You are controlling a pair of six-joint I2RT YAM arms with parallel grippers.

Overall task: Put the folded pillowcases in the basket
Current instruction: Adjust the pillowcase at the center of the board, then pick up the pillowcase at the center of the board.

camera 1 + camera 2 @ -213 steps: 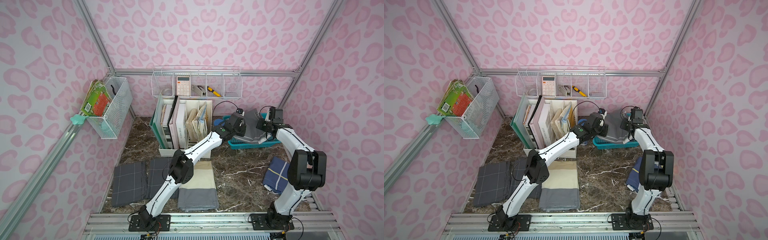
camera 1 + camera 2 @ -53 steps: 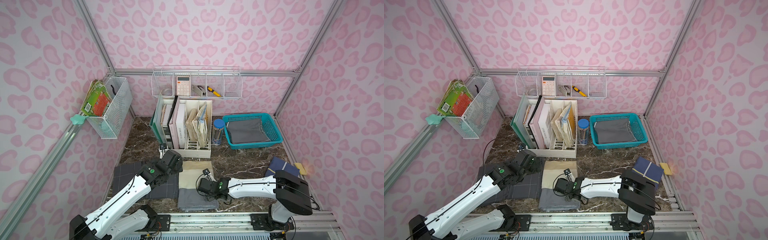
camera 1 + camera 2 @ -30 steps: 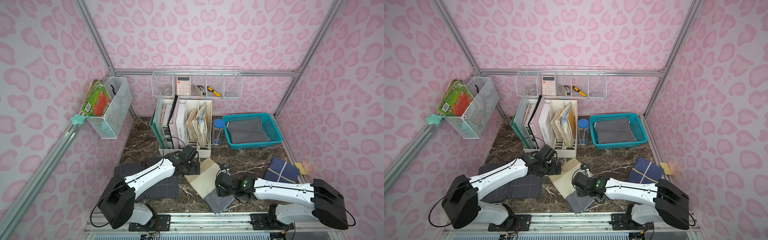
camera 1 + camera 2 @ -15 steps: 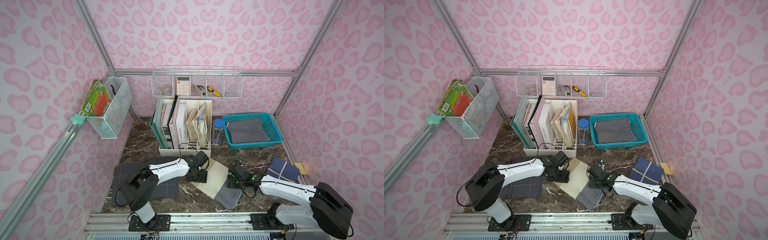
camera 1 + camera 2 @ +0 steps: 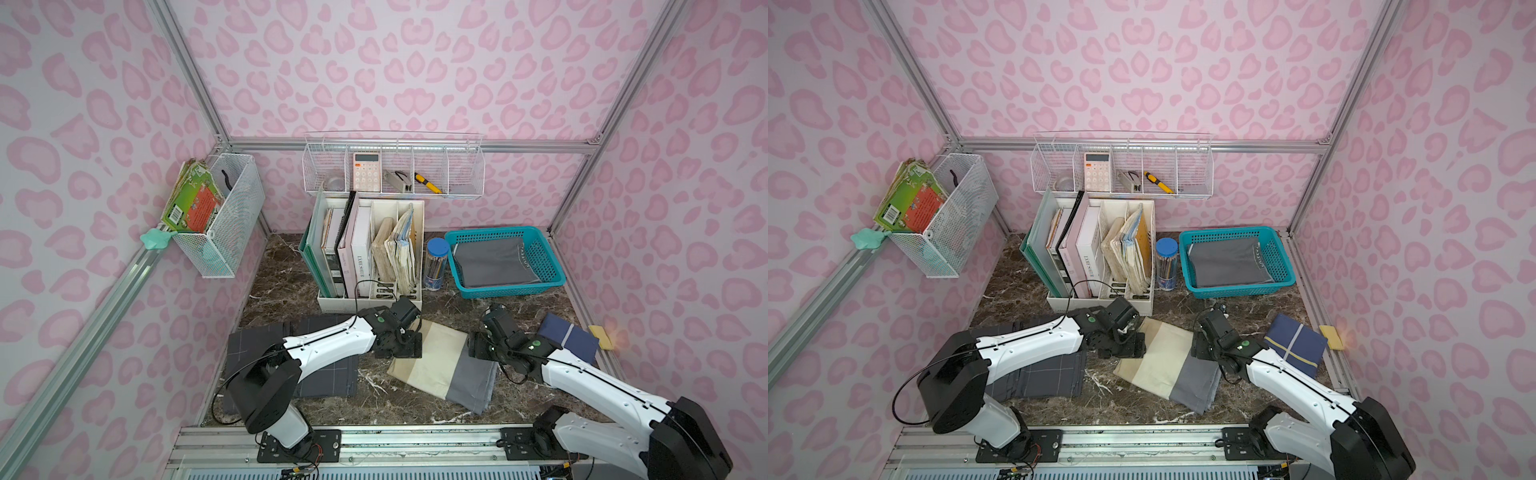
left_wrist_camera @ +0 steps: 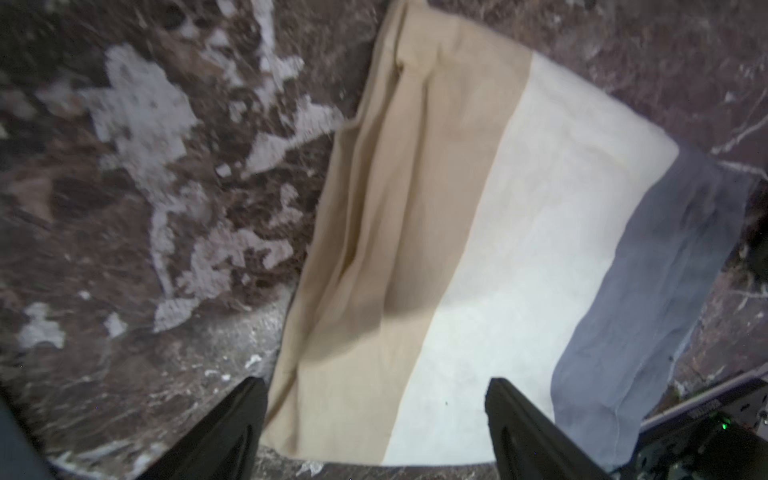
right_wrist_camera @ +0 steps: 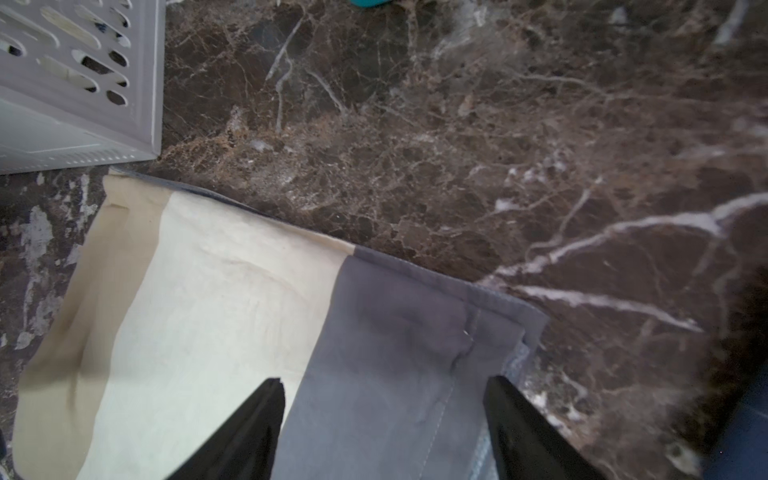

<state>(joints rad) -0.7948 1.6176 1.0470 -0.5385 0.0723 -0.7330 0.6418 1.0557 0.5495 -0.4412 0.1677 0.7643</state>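
Tan, cream and grey in bands, the folded pillowcase [image 5: 440, 368] lies skewed on the near middle of the marble tabletop [image 5: 286, 270], well apart from the teal basket [image 5: 555, 272] at the far right, and both arms are on it! At its left end the left gripper [image 5: 406, 345] sits low over the tan band, jaws spread wide with nothing pinched; the wrist view shows that band rucked into soft ridges. At its right end the right gripper [image 5: 478, 350] hovers over the grey band, jaws just as wide, gripping nothing. The smart play looks like this: each side bites through every folded layer at its edge, both close at the same time, then they lift level so the fold doesn't spill open, carry far and right, and clear the flared rim before lowering. A grey folded cloth [image 5: 492, 262] lies in the basket, so the pillowcase would land on top of it. Across the surface: dark checked cloths [image 5: 328, 374] near left, a white file organiser [image 5: 370, 249] packed with books at far centre, a pencil jar [image 5: 435, 264] between it and the basket, then a navy folded cloth [image 5: 569, 336] and a yellow sponge [image 5: 601, 336] at the right. The dark veined marble looks slick, so cloth may slide. Around it: a wire basket [image 5: 224, 220] on the left wall, a wire shelf [image 5: 395, 166] on the far wall, and pink spotted walls all round.
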